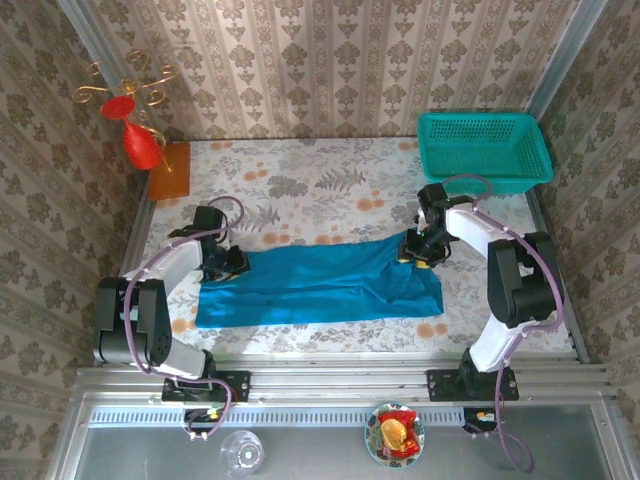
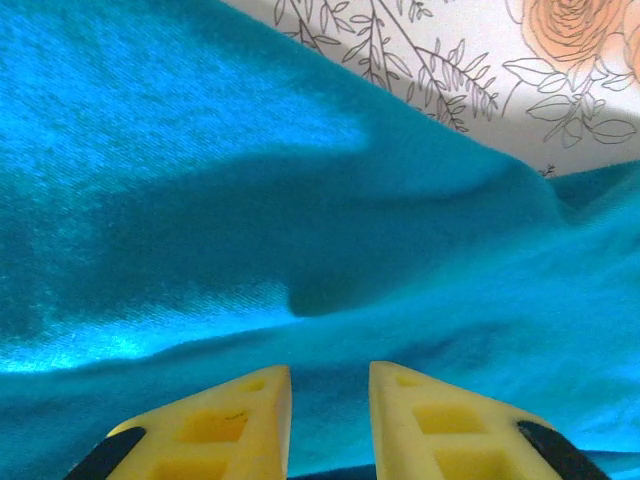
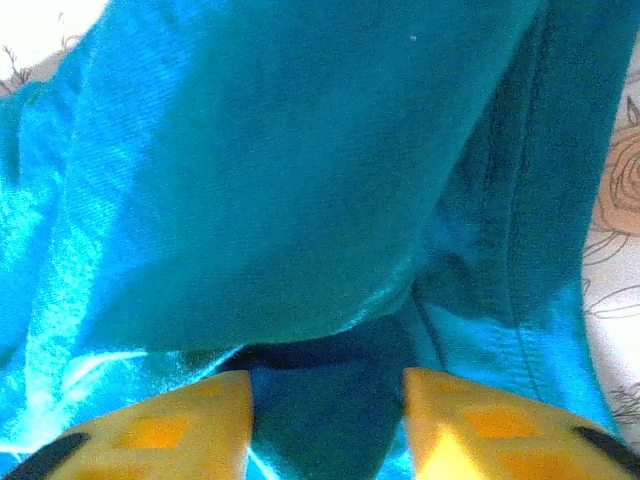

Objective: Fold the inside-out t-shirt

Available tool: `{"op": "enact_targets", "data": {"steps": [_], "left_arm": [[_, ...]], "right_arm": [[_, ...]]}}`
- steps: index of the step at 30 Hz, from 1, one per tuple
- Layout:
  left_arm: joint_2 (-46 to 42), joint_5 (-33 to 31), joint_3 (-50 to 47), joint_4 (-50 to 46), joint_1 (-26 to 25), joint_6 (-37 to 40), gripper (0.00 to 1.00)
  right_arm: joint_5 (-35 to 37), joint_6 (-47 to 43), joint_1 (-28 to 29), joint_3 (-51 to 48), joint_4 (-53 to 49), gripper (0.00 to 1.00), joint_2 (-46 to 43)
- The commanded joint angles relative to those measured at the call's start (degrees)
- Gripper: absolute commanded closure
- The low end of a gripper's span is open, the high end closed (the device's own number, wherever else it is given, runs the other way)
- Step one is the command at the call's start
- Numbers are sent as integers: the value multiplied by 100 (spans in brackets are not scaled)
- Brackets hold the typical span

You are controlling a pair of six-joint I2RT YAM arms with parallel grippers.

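The inside-out t-shirt (image 1: 320, 280) lies on the floral table as a long bright blue band running left to right. My left gripper (image 1: 232, 262) sits at its upper left end. In the left wrist view its yellow fingers (image 2: 250, 415) stand a little apart over the cloth (image 2: 300, 200), so the left gripper (image 2: 330, 385) is open and holds nothing. My right gripper (image 1: 415, 252) rests at the band's upper right corner. In the right wrist view the right gripper (image 3: 328, 395) is open, with a fold of the t-shirt (image 3: 300, 180) and a seam lying below the gap.
A teal mesh basket (image 1: 483, 150) stands at the back right. A red ornament (image 1: 140, 140) on an orange block (image 1: 170, 170) is at the back left. A glass (image 1: 241, 452) and a bowl (image 1: 394, 433) sit on the near shelf.
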Motion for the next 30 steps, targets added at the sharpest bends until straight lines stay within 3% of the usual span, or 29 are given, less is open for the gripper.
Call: {"op": "enact_targets", "data": {"steps": [1, 4, 6, 15, 16, 18, 20, 23, 25, 30], "left_arm": [[79, -90, 241, 44, -1, 77, 73], [120, -142, 279, 48, 59, 107, 73], [161, -143, 279, 108, 115, 114, 74], [545, 92, 292, 166, 560, 296, 75], [557, 110, 289, 175, 589, 316, 75], [582, 150, 288, 210, 619, 353, 75], [647, 191, 348, 169, 632, 430, 74], [685, 162, 365, 129, 679, 503, 74], [679, 190, 352, 133, 723, 515, 74], [604, 156, 360, 122, 781, 515, 74]], "right_arm": [[4, 48, -27, -141, -102, 73, -207], [237, 175, 9, -308, -398, 92, -642], [374, 330, 47, -513, -586, 99, -998], [666, 1325, 210, -1509, -1010, 100, -2709], [634, 1342, 209, -1590, -829, 98, -2790], [502, 1238, 207, -1580, -434, 82, -2706], [302, 969, 206, -1422, -53, 66, -2331], [468, 474, 214, -935, 1, 52, -1613], [652, 195, 198, -751, 45, 45, -1247], [416, -182, 150, -470, 266, 44, -466]]}}
